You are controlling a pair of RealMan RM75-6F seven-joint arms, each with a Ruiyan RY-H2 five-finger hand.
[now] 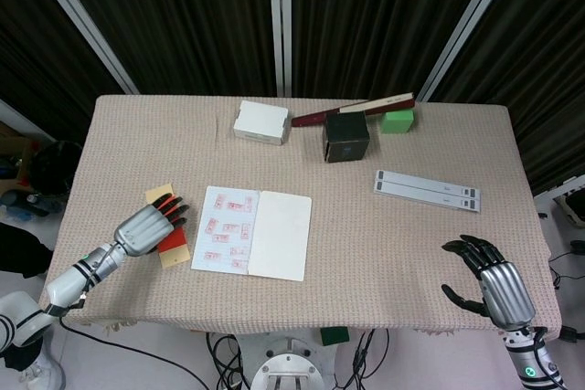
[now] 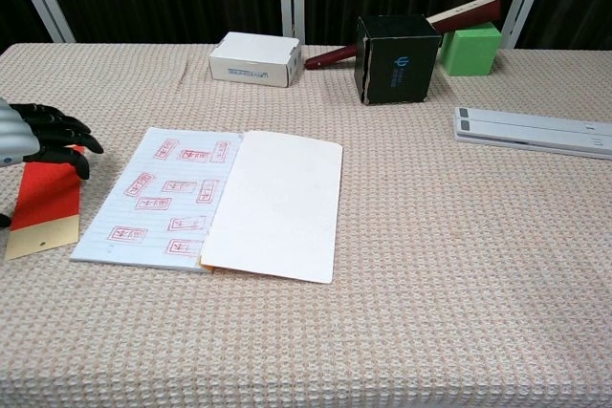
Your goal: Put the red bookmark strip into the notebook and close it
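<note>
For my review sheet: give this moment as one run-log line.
left hand: over red bookmark strip, not lifted | right hand: open, idle at table edge | notebook: open, flat | stage: reaching for strip

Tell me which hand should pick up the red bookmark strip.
Left. The left hand already hovers over the red bookmark strip beside the open notebook; the right hand sits far across the table.

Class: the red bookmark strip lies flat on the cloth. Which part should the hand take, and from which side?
Probably the red middle of the bookmark strip, which lies under the left hand. It lies flat beside the notebook, so come from above on its outer left edge and pinch across its narrow width.
</note>
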